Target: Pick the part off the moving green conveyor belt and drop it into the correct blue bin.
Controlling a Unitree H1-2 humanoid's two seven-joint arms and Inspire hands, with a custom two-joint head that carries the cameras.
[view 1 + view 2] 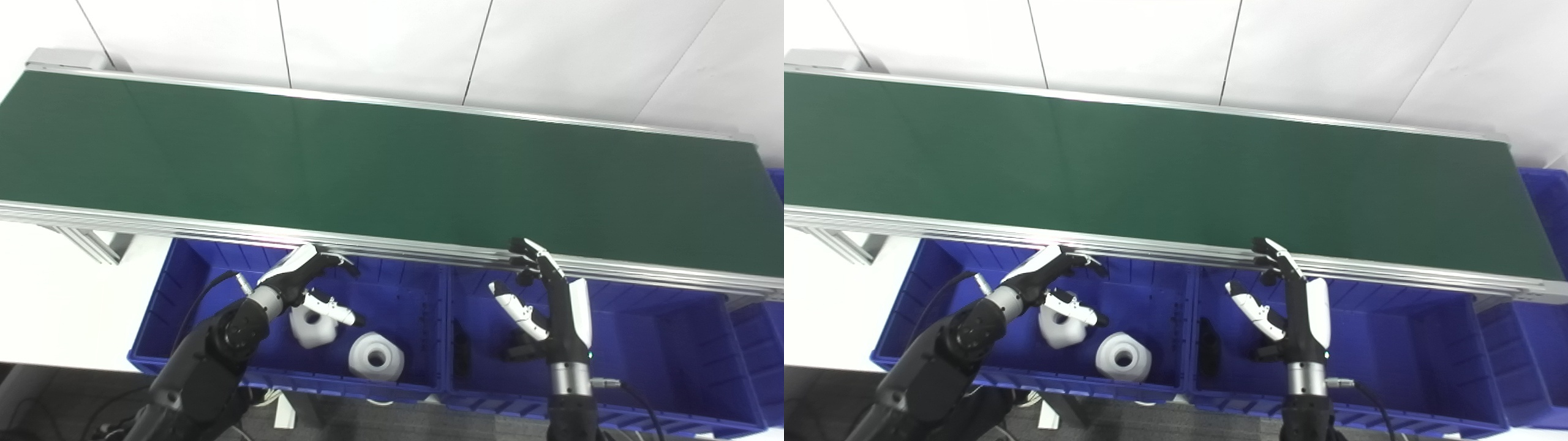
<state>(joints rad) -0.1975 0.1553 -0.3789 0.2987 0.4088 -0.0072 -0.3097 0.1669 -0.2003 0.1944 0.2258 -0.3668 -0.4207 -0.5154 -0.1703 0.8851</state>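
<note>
The green conveyor belt (380, 165) runs across the view and carries no part. My left hand (306, 278) is open and empty above the left blue bin (184, 288), just below the belt's front rail. Two white parts (313, 326) (376, 357) lie in that bin. My right hand (545, 300) is open and empty, fingers pointing up, over the right blue bin (661, 343). Two small black parts (461, 349) (519, 351) lie in the right bin, one near its left wall and one partly hidden behind my right hand.
The belt's aluminium front rail (392, 245) overhangs the back of both bins. Another blue bin (756, 343) shows at the far right. A white tabletop (55, 294) lies at the left, with the belt's leg frame (92, 244) above it.
</note>
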